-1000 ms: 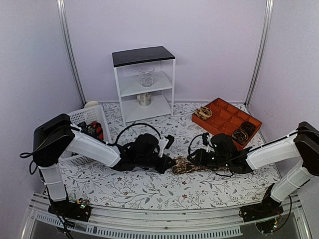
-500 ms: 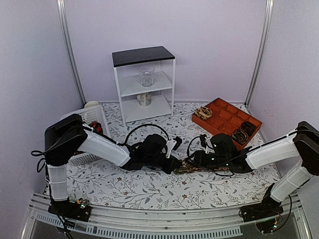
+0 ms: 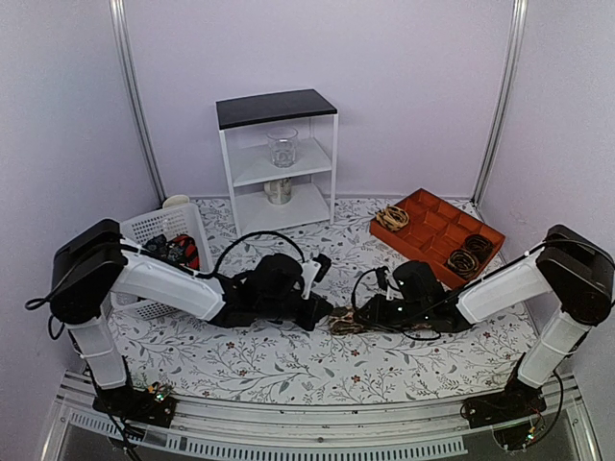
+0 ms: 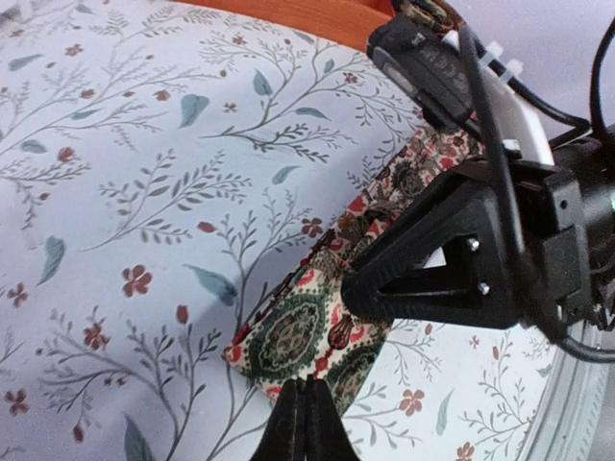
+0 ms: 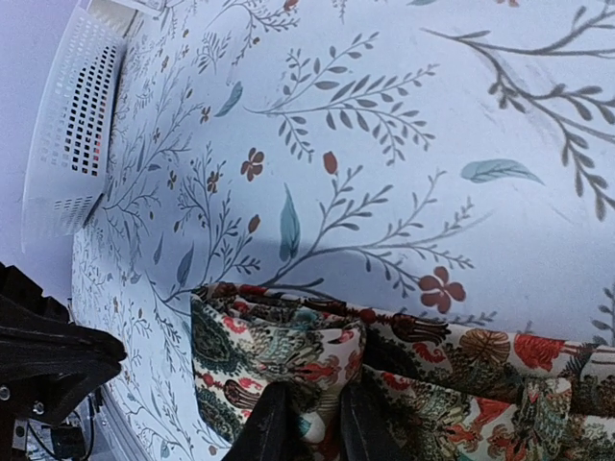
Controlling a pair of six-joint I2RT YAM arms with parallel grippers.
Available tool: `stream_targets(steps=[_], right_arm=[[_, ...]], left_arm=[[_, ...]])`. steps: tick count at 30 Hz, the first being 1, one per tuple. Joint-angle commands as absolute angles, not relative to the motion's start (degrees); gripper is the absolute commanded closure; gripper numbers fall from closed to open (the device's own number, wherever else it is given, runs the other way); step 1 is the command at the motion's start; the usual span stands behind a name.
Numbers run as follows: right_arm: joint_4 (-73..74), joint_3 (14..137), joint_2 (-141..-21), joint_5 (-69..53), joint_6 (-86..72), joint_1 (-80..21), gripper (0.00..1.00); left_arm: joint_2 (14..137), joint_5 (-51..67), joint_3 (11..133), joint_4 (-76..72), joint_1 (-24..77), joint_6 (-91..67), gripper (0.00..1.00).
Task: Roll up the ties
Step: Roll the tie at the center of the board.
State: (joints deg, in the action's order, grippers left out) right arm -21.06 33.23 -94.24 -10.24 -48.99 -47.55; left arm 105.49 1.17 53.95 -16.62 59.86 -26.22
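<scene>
The patterned tie (image 3: 346, 323) lies bunched on the flowery desk (image 3: 240, 360) about mid-way, right between your two arms. Your right hand (image 5: 309, 427) has its fingers nipped onto a raised fold of it, with cloth showing between them. Your left hand (image 4: 304, 423) is pressed fully together at the tie's flat end, can't tell if any cloth's caught. A couple of rolled ties (image 3: 470, 257) sit in the orange tray (image 3: 437, 230) back right, and the white basket (image 3: 154, 230) is far left.
</scene>
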Motion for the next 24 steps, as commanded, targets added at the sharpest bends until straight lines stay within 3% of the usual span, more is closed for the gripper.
stream_targets(steps=[1, 9, 24], right_arm=[[-21.79, 36.56, -99.04, -11.82, -51.0, -49.9, 0.82], [-21.29, 36.79, -99.84, -9.91, -51.58, -50.66, 0.83], [-21.38, 35.42, -98.15, -9.55, -50.54, -49.24, 0.82]], left_arm=[[99.36, -4.49, 47.05, -13.37, 58.57, -29.54, 1.0], [99.12, -2.12, 40.18, -17.41, 58.54, -33.64, 1.0], [109.25, 2.32, 47.47, -22.7, 55.94, -31.17, 1.0]])
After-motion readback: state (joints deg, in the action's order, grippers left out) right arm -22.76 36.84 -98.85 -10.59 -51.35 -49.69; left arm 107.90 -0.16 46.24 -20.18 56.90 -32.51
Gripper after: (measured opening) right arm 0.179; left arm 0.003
